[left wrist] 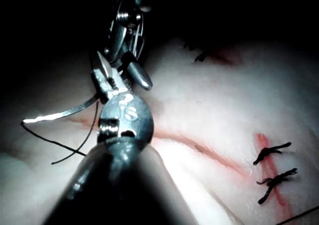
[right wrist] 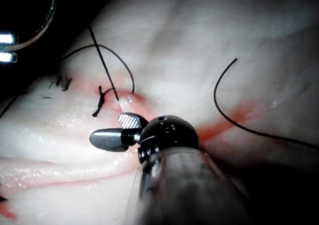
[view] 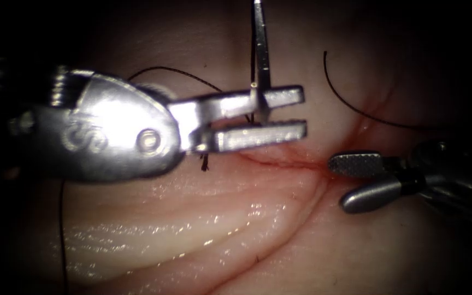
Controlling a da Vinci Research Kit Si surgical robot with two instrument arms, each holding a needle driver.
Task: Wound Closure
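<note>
My left tool [view: 302, 112] reaches in from the left over the cut [view: 285, 161], shut on the curved needle [view: 260, 49] near one end. The needle rises steeply from the jaws, clear of the tissue [view: 192, 218]. In the left wrist view the needle [left wrist: 55, 115] sticks out sideways from my left tool [left wrist: 107, 78], and black thread [left wrist: 55, 142] trails from its far end. My right tool [view: 338, 183] hovers open at the cut's right end and holds nothing. The right wrist view shows its open jaws [right wrist: 107, 128] just above the red line.
Black thread [view: 176, 71] arcs behind the left tool; another loose strand [view: 350, 104] curls on the right side. Short cut ends of a tied stitch [view: 204, 162] stand under the left jaws. Two more finished stitches [left wrist: 271, 152] cross the cut. Red fluid [right wrist: 234, 117] stains it.
</note>
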